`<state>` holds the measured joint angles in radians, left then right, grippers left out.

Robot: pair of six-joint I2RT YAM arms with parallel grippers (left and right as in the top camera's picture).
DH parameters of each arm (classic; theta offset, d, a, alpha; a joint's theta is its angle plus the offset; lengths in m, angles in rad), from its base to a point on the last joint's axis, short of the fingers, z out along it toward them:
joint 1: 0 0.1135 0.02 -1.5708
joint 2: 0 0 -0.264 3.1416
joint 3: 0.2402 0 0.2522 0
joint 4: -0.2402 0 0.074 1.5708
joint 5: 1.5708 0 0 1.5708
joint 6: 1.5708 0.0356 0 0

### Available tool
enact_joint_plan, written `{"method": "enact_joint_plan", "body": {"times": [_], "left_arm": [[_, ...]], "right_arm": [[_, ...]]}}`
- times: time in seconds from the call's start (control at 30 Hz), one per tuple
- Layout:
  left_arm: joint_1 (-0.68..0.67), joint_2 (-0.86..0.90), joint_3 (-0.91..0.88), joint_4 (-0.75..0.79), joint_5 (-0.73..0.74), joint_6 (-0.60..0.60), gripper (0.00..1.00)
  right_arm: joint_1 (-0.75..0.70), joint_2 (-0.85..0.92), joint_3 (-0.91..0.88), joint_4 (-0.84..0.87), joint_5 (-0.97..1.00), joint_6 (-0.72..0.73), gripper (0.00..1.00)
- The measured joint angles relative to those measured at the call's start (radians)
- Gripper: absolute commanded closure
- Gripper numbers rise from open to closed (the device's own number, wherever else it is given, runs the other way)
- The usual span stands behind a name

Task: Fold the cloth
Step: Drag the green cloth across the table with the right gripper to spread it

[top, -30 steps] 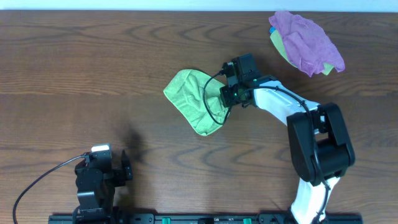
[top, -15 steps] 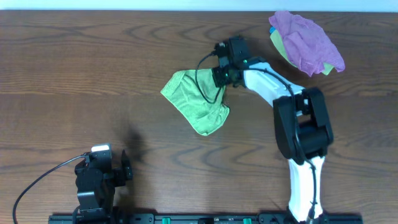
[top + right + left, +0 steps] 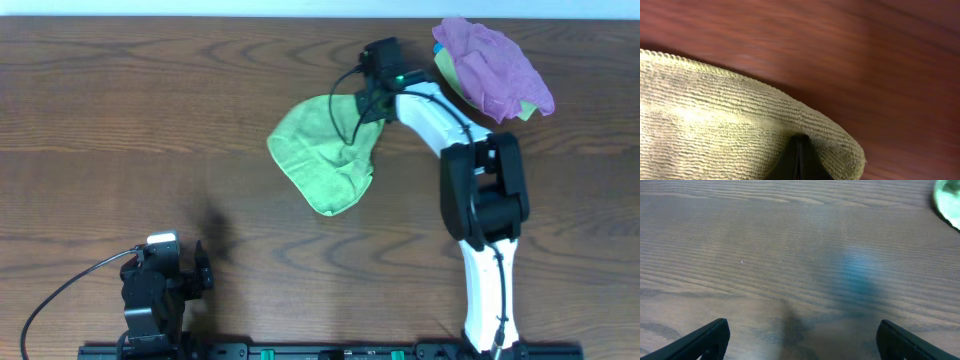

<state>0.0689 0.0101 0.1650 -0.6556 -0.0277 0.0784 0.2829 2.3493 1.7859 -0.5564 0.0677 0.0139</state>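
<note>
The right gripper point(image 3: 371, 112) is pinching one edge of the cloth point(image 3: 322, 165), its jaws closed tight on the fabric. The rest is spreading away from these jaws, bunched on the surface point(image 3: 150, 120). In my judgement the jaws are taking only a thin rim, so the edge is risking to slip out under a pull. The purple cloth point(image 3: 495, 65) is lying near the jaws' other side and may get snagged. The left gripper point(image 3: 197, 270) is resting well apart, jaws wide and empty.
</note>
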Motion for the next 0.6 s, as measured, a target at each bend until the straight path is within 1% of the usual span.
{"method": "enact_joint_plan", "body": {"times": [0.17,0.27,0.6], "left_arm": [[0.0,0.0,0.0,0.0,0.0,0.0,0.05],[0.0,0.0,0.0,0.0,0.0,0.0,0.05],[0.0,0.0,0.0,0.0,0.0,0.0,0.05]], "right_arm": [[-0.082,0.0,0.007,-0.019,0.023,0.0,0.99],[-0.106,0.004,0.018,-0.03,0.011,-0.001,0.99],[-0.074,0.045,0.129,0.076,-0.026,-0.057,0.99]]}}
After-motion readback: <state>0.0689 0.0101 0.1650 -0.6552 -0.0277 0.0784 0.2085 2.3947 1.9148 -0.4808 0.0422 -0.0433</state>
